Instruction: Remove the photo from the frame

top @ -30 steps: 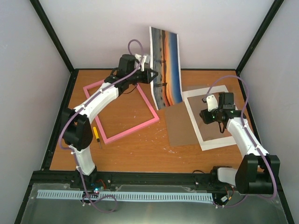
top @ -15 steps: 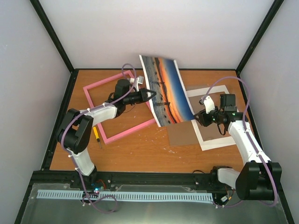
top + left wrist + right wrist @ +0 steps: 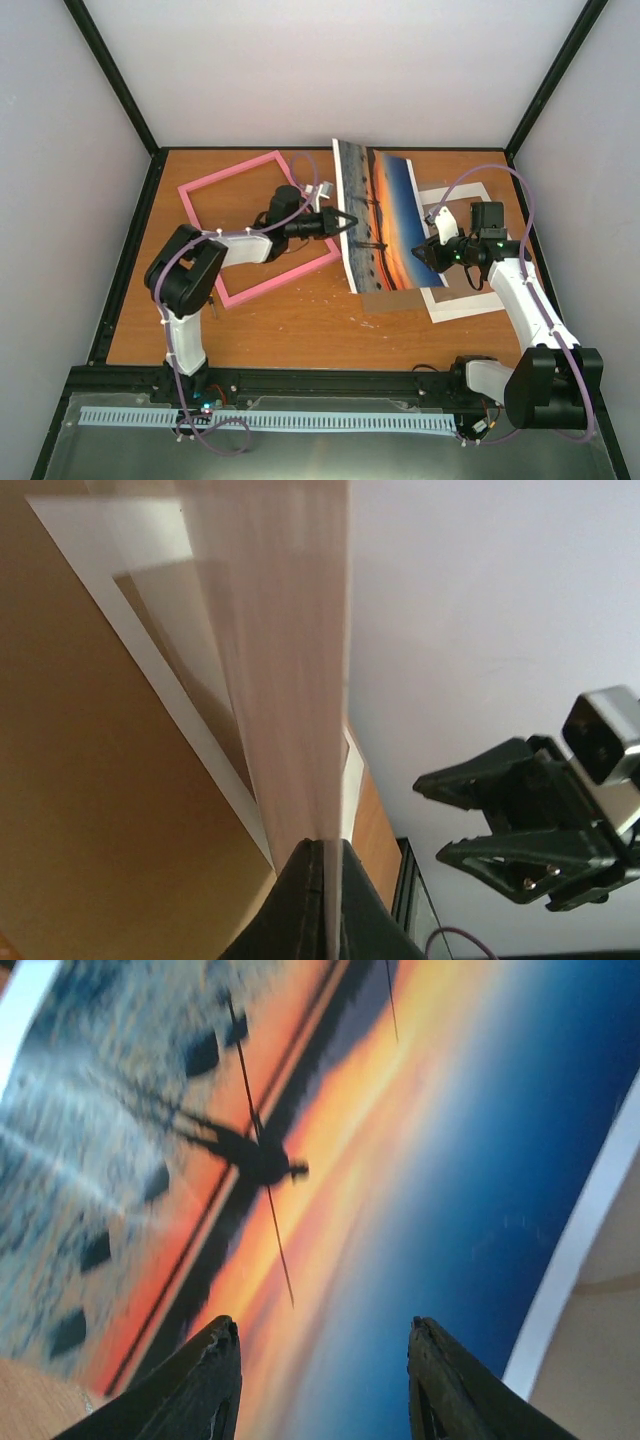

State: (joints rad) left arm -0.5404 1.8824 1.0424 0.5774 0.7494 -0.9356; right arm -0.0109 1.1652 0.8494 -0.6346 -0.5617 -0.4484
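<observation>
The photo [image 3: 385, 225], an orange-and-blue sunset print, hangs bowed low over the table's right half. My left gripper [image 3: 350, 221] is shut on its left edge; in the left wrist view the sheet [image 3: 290, 670] runs edge-on out of the closed fingertips [image 3: 325, 852]. The pink frame [image 3: 258, 225] lies flat and empty at the left, under my left arm. My right gripper [image 3: 428, 250] is open at the photo's right edge, touching nothing; its view is filled by the print [image 3: 330, 1160] with both fingers [image 3: 215, 1370] apart over it.
A brown backing board [image 3: 395, 298] and a white sheet [image 3: 470, 300] lie under the photo at the right. A yellow-handled screwdriver [image 3: 208, 290] lies by the frame's near-left corner. The right gripper also shows in the left wrist view [image 3: 445, 815].
My left gripper has swung the photo down and rightward, from held high near the back wall to low over the white sheet. The right gripper moved slightly left toward it.
</observation>
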